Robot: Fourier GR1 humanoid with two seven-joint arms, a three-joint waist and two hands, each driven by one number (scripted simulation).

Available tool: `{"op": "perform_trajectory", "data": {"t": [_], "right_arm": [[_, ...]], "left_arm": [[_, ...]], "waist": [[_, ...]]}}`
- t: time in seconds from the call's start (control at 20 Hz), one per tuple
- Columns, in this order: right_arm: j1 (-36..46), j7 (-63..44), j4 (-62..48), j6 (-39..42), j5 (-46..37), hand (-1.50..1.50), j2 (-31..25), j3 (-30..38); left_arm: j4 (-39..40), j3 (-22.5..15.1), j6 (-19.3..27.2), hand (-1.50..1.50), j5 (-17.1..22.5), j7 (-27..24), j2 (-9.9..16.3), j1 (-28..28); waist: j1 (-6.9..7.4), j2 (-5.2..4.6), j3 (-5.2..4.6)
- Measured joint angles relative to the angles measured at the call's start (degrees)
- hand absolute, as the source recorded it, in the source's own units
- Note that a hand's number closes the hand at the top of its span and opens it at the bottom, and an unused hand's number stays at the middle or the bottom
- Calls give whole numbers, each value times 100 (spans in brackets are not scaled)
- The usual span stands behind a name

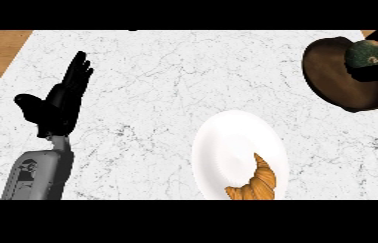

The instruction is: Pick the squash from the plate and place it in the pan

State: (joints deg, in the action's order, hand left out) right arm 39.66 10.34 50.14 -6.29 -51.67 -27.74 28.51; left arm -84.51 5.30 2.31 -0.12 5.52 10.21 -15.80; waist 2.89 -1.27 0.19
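Head view, marble counter (170, 87) white with grey veining, wooden strip at far left edge. Left hand (63, 99) at view's left, above grey forearm entering from lower edge; fingers straight and pointing up, thumb spread to the side, nothing held, resting apart from all objects. Right hand partly visible at the upper right edge; appears to be holding the squash. White plate (225, 147) near lower centre-right, lying on the counter. On plate's lower right portion: orange-brown ridged item, croissant (255, 184) by appearance, tapered tip pointing up, wide end cut by the lower edge. No squash-like item on the plate. Dark brown pan (332, 77) at upper right, partly cut by the right edge, well apart from the plate. Dark green rounded object, taken as the squash (363, 54), at pan's upper right rim, partly out of frame; apparently held by the right hand. Black shape just under the green object at the right edge, part of the right hand.
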Motion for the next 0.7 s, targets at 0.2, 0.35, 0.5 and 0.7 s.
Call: {"op": "perform_trajectory", "data": {"t": [0.2,0.35,0.5,0.7], "right_arm": [[277,452,-1128,-625,-63,150,-195,181],[427,807,-1790,-897,-33,150,-342,312],[570,932,-2326,-824,161,-150,-431,533],[708,944,-3004,-87,333,-150,-520,651]], "left_arm": [[73,-38,-28,0,6,-106,-59,-18],[115,-47,-26,0,10,-82,-80,-106],[62,-82,-15,0,-3,-35,-100,-131],[101,-147,-3,0,-36,-73,-168,-127]], "waist": [[90,-43,7],[126,-66,13],[191,-88,22],[222,-111,26]]}}
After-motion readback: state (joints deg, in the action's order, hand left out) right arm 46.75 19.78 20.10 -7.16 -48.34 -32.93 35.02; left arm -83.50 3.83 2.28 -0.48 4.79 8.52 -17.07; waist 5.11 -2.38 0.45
